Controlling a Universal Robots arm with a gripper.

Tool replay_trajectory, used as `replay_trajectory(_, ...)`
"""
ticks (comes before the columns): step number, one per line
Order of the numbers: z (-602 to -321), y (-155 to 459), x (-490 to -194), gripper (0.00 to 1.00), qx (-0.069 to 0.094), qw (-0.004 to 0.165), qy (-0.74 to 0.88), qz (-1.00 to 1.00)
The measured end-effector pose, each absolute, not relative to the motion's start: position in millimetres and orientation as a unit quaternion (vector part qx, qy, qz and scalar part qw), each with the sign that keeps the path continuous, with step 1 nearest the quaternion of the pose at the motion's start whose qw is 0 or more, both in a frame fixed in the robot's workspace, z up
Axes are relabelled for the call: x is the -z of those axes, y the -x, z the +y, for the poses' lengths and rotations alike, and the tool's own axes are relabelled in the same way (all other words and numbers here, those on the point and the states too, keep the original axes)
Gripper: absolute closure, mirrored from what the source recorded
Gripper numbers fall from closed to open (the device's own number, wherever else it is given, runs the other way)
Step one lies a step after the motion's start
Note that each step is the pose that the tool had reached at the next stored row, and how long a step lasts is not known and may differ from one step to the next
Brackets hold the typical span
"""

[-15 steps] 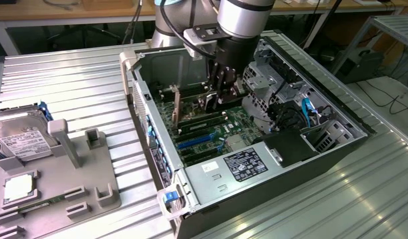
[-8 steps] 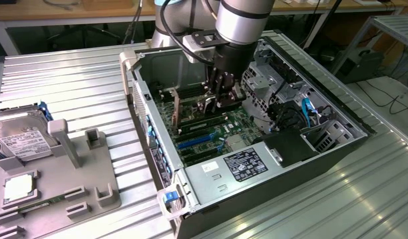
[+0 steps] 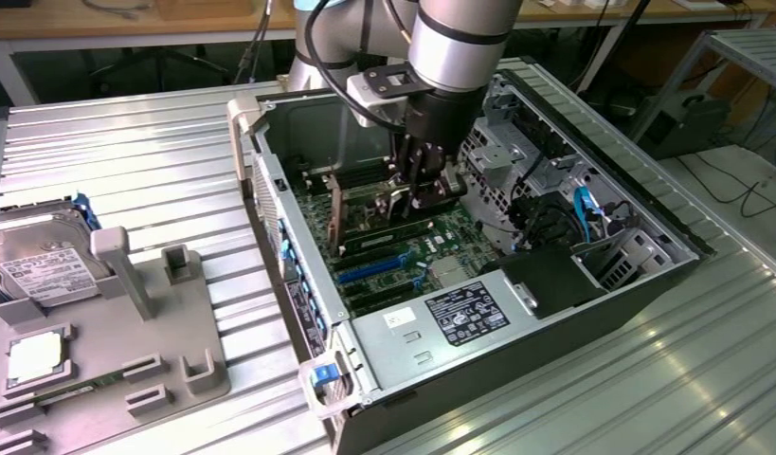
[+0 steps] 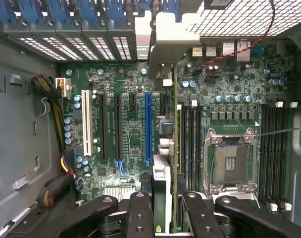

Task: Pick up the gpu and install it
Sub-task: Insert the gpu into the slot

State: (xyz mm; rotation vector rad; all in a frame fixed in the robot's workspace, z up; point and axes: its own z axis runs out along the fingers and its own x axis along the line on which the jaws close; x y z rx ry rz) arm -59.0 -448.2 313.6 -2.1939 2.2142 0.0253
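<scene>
The gpu [image 4: 162, 186] stands on edge between the two fingers of the claw [image 4: 168, 208], inside the open computer case [image 3: 640, 275]; its silver metal bracket [image 4: 165, 44] points to the perforated rear wall; the card is thin, flat and dark, over the green motherboard [image 4: 130, 148] with its long black, white and blue slots; the claw [image 3: 420, 194] is closed narrowly on the card's edge; the case lies on a ribbed metal surface [image 3: 148, 161].
</scene>
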Motion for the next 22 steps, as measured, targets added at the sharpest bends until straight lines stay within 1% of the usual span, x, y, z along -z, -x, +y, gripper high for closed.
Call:
replay_trajectory(10, -454.1, 58.9, -311.2, 0.72, -0.008, 0.012, 0.704, 0.710)
replay_trajectory(22, -454.6, 61.1, -306.5, 0.72, -0.008, 0.012, 0.704, 0.710)
